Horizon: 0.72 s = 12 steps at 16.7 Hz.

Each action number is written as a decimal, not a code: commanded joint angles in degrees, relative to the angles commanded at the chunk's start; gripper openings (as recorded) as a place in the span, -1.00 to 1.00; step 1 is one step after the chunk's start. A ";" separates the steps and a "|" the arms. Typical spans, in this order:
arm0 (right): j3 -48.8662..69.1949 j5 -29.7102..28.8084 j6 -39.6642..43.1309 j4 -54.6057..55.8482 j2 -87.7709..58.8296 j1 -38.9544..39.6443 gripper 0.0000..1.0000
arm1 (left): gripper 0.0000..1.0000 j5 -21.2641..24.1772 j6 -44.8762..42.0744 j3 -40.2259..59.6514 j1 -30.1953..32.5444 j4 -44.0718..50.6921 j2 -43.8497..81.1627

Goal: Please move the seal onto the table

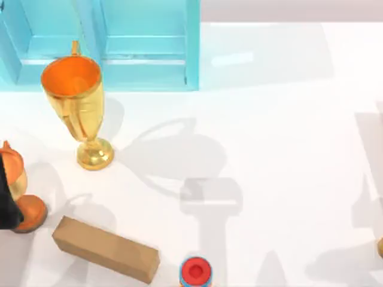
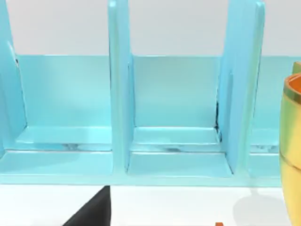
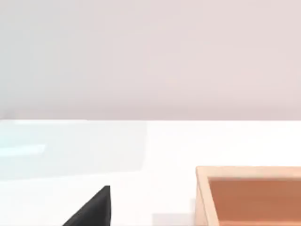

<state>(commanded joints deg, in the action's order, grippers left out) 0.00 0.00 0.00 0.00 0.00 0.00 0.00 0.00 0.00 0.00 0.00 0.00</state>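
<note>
- White table (image 1: 281, 119) spreads right across the top view, with a light-blue cabinet (image 1: 108, 45) standing at 11 o'clock along the far edge.
- Gold trophy (image 1: 78, 113) stands upright at 10 o'clock, just in front of the cabinet, its orange bowl open to the camera.
- At 9 o'clock, right on the table's left edge, there's an orange-and-gold piece (image 1: 21, 191) with a red-orange round end, and a black shape (image 1: 6, 206) overlaps it.
- I cannot tell whether that piece is the seal; nothing else here matches it for sure.
- Brown box (image 1: 105, 248) lies flat at 7 o'clock, angled, well apart from the trophy.
- Red cap (image 1: 195, 272) with a blue rim sits at 6 o'clock, just beside the box's near end.
- Left gripper (image 2: 94, 212) faces the cabinet's open compartments, the trophy's rim beside it; how wide the claw stands, I cannot tell.
- Right gripper (image 3: 94, 209) hangs low over bare table near a tan tray (image 3: 249, 195); its claw is equally unreadable.
</note>
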 joint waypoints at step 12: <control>26.81 0.10 10.33 -24.83 -31.72 -10.45 1.00 | 1.00 0.00 0.00 0.00 0.00 0.00 0.00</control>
<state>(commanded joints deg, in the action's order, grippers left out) 26.81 0.10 10.33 -24.83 -31.72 -10.45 0.00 0.00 0.00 0.00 0.00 0.00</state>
